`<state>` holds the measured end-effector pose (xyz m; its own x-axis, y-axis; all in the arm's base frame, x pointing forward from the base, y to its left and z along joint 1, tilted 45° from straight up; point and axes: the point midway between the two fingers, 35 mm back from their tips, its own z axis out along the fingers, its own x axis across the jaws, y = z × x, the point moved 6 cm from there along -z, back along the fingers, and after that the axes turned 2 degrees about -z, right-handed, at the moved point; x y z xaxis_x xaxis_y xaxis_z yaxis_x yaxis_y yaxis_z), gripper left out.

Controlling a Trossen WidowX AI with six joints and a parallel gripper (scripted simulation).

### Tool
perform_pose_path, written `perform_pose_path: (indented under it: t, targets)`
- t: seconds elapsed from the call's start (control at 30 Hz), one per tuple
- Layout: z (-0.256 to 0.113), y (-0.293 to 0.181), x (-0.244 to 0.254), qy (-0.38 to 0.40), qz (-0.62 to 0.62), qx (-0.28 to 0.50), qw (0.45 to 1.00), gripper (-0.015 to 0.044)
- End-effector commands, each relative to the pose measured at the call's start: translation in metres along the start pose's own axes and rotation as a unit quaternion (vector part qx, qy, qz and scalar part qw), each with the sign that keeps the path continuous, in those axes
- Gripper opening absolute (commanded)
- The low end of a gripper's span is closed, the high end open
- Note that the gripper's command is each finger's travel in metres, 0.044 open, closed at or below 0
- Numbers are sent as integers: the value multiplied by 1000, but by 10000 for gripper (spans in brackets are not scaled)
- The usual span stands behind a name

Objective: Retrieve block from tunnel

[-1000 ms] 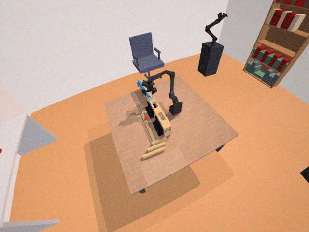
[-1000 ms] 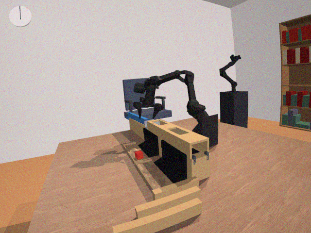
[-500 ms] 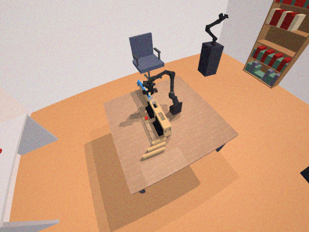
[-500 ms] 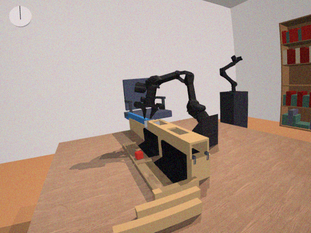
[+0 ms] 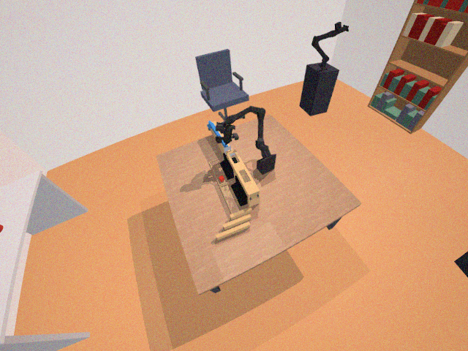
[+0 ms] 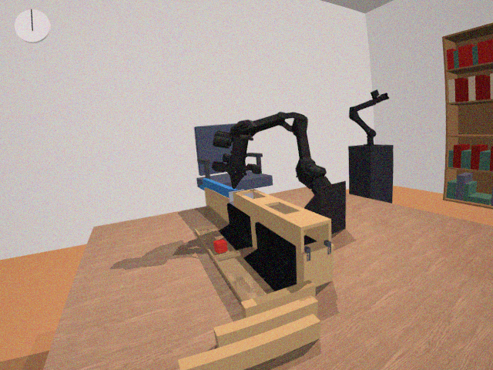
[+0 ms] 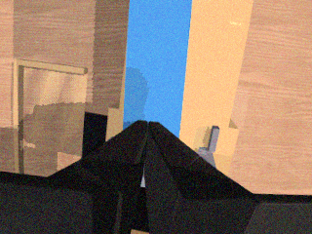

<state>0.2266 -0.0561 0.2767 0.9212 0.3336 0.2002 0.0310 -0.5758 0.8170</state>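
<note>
My gripper (image 5: pixel 227 142) (image 6: pixel 236 187) (image 7: pixel 146 132) is shut with nothing between its fingers. Its tips are over the blue handle (image 6: pixel 216 186) (image 7: pixel 158 58), near where it meets the tunnel; whether they touch it I cannot tell. The handle lies along a wooden rail (image 7: pixel 214 49) and sticks out of the tunnel's far end. A pale grey piece (image 6: pixel 231 196) shows at the handle's inner end. The wooden tunnel (image 5: pixel 252 187) (image 6: pixel 310 218) has two roof openings and dark side openings. A red block (image 5: pixel 221 178) (image 6: pixel 219 246) sits outside, in the low frame beside the tunnel. No block shows inside the tunnel.
Three wooden rods (image 5: pixel 232 231) (image 6: pixel 254 346) lie at the tunnel's near end. A low frame (image 7: pixel 54 66) lies along its left side. Small grey hooks (image 6: pixel 307 253) are on the near end, and a grey latch (image 7: pixel 214 138) is right of the handle. A chair (image 5: pixel 215 68) stands behind the table.
</note>
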Motion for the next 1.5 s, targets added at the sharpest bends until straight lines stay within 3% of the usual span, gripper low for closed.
perform_pose_path:
  t: [0.0, 0.27, 0.53, 0.7, 0.9, 1.03, 1.2, 1.27, 1.47]
  targets:
    - [0, 0, 0, 0, 0, 0, 1000, 26]
    - [-4, 0, 1, -1, 0, 1, 1000, 236]
    - [-35, 6, 7, -2, 1, -2, 1000, 440]
    - [-26, -11, 23, 8, -55, 12, 998, 440]
    - [-25, -65, 78, 38, -283, 34, 958, 440]
    - [-29, -114, 115, 58, -469, 37, 880, 440]
    - [-36, -185, 147, 81, -670, 29, 738, 440]
    - [-37, -195, 151, 84, -694, 27, 715, 440]
    - [-36, -195, 151, 84, -694, 27, 715, 440]
